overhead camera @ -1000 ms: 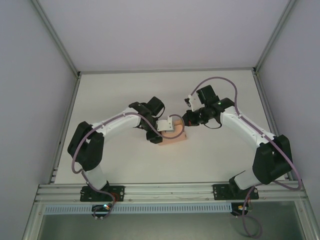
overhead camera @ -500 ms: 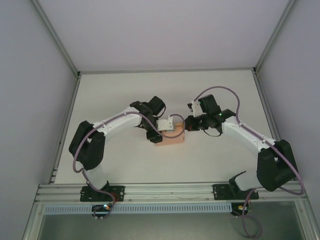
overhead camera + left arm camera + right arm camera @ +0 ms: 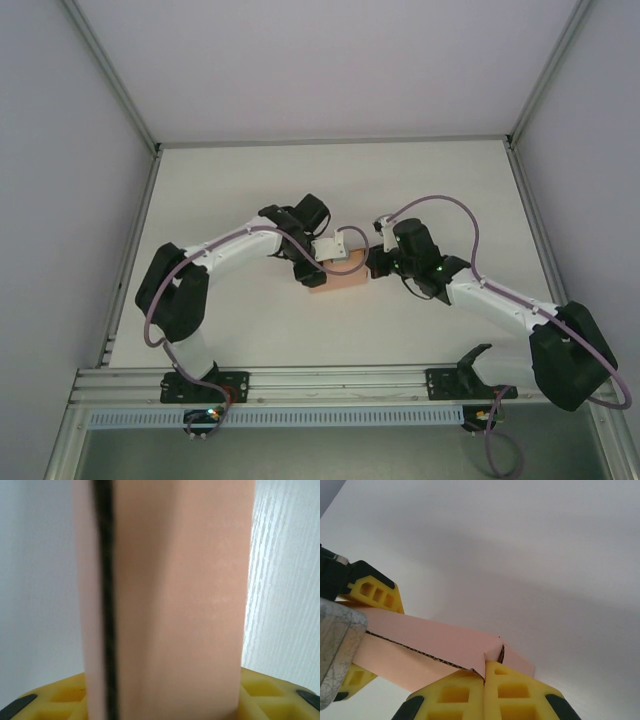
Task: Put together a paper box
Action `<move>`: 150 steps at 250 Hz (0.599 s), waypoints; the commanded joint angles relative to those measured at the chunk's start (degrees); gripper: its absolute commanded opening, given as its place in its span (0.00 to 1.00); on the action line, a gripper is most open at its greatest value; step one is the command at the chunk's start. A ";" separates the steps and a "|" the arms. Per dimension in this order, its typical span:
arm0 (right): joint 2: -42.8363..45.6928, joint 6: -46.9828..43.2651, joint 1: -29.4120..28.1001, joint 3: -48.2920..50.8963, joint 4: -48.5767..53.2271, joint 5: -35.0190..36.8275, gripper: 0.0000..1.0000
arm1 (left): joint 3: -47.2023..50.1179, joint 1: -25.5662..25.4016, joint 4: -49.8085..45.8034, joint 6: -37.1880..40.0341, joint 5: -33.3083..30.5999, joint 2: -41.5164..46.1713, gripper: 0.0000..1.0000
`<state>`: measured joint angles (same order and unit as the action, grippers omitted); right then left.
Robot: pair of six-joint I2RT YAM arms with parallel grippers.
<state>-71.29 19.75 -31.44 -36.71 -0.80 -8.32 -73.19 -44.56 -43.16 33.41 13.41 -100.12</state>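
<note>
The left pincer is gripping the box at mid-surface while the right pincer, fingers closed together, is pressing its end flap, so it should be pushing squarely, slowly, with the left bracing against sliding.

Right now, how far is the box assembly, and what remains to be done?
Done: the paper box is already a folded rectangular body, not a flat sheet. In hand: the left gripper has its fingers on either side of it, and the shut right gripper pushes its tips against an end flap. Left: a dark gap along one edge suggests it is not fully closed.
</note>
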 commanded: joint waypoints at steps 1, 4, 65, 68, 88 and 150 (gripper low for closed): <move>-2.20 1.17 -2.30 5.59 9.14 1.47 0.00 | 1.46 -0.25 5.15 -2.73 1.35 0.88 0.54; -2.19 1.43 -2.43 5.94 8.84 1.68 0.00 | 1.53 -0.23 5.30 -2.89 1.36 1.01 0.54; -1.18 3.19 -3.92 4.61 10.02 6.19 0.00 | 1.56 -0.89 6.12 -4.06 -0.05 2.51 0.70; -1.23 3.19 -4.02 4.43 10.29 6.33 0.00 | 1.48 -0.99 5.99 -4.11 -0.30 2.53 0.71; -0.22 4.13 -4.72 2.56 12.52 7.43 0.00 | 1.38 -1.50 5.72 -4.38 -1.99 3.53 0.83; -0.98 7.77 -6.76 -2.67 20.60 12.72 0.00 | 3.66 -2.43 7.84 -11.08 -7.88 11.59 1.00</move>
<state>-70.17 23.99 -36.95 -39.03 5.82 1.54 -71.42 -46.54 -37.30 27.20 9.30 -94.28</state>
